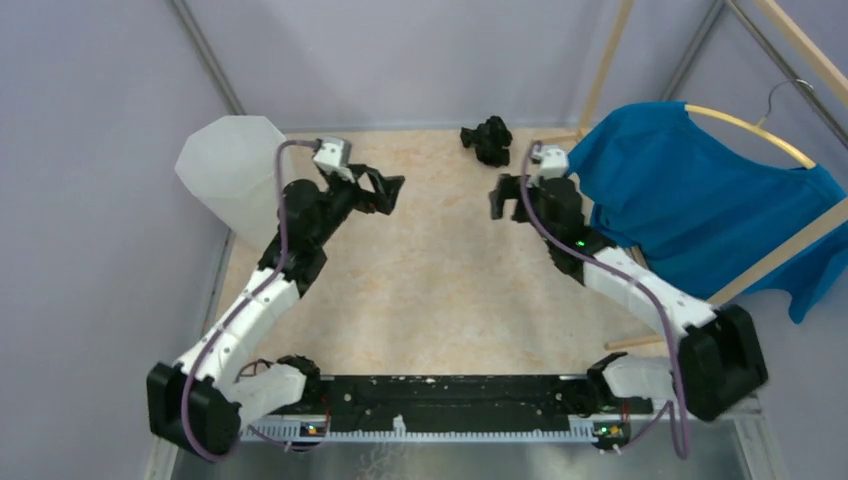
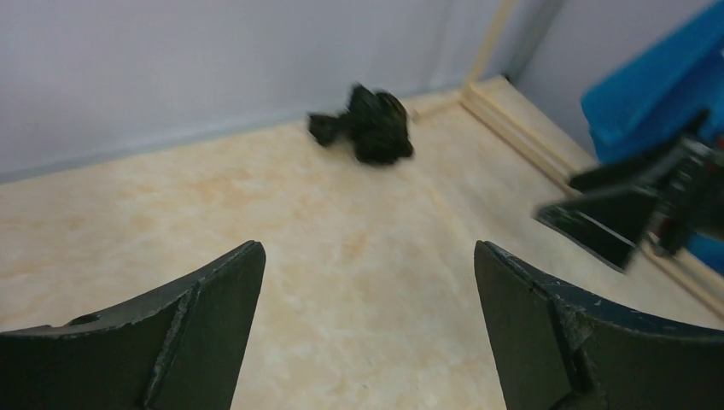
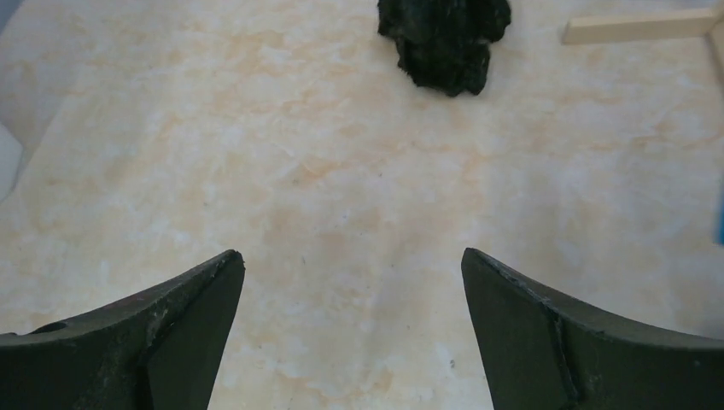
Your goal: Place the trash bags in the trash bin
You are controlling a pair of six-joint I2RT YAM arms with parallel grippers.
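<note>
The task is at its start, as I judge it: nothing has been picked up and nothing has been dropped in. The trash bag (image 1: 487,138) lies crumpled in a small black heap on the surface (image 1: 440,290), at the far edge, a little right of the middle and close to the back wall. No pincer touches it.

The left pincer (image 1: 390,190) hangs above the far left part of the surface, its fingers spread wide and nothing between them; its wrist view looks across bare surface toward the bag. The right pincer (image 1: 505,200) stands released too, fingers wide apart and empty, just on the near side of the bag, which shows at the top of its wrist view. It is the closer of the two to the bag.

The trash bin (image 1: 235,165) stands at the far left, beside the left arm and well apart from the bag. Its pale, see-through walls show no dark shape, so it seems to hold no bag, though its bottom cannot be seen.

A blue T-shirt (image 1: 690,200) hangs on a hanger at the right, off the surface.

Everything is left to do: reach the bag, close on it, carry it across to the left and let it fall into the bin.
</note>
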